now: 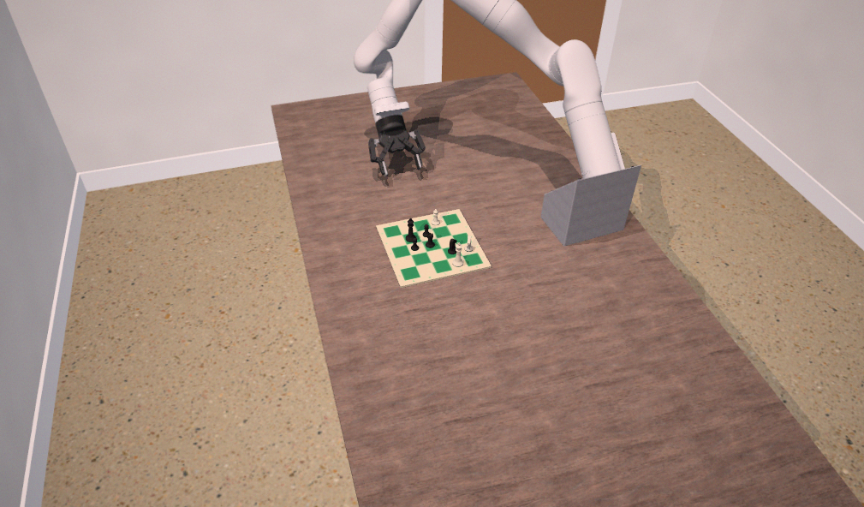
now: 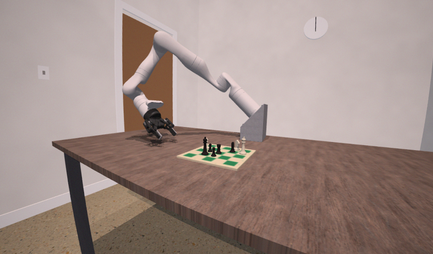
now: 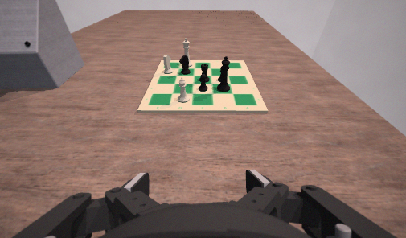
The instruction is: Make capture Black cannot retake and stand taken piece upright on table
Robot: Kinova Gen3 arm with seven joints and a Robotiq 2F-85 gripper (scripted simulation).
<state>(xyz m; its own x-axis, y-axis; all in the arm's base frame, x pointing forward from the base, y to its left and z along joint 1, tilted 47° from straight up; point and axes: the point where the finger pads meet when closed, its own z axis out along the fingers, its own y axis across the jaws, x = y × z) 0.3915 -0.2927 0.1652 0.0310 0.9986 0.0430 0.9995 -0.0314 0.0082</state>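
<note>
A small green-and-cream chessboard (image 1: pixel 447 272) (image 2: pixel 208 162) (image 3: pixel 200 108) lies on the wooden table (image 1: pixel 548 378). All pieces on it stand upright. Black has a tall king (image 1: pixel 410 229) (image 3: pixel 223 74), a pawn (image 1: pixel 414 243) (image 3: pixel 203 82), a rook-like piece (image 1: pixel 428 236) (image 3: pixel 205 72) and two more pieces (image 1: pixel 451 246) (image 3: pixel 185 64). White has a king (image 1: pixel 458 255) (image 3: pixel 186 50), a small piece (image 1: pixel 467 242) (image 3: pixel 166 64) and another (image 1: pixel 435 217) (image 3: pixel 183 90) alone near the board's edge. My gripper (image 1: pixel 402 171) (image 2: pixel 166 134) (image 3: pixel 198 182) is open and empty. It hangs low over bare table, well clear of the board on the door side.
The arm's grey base block (image 1: pixel 588 205) (image 2: pixel 255 124) (image 3: pixel 27 52) stands on the table beside the board. The table edge runs close on the gripper's other side.
</note>
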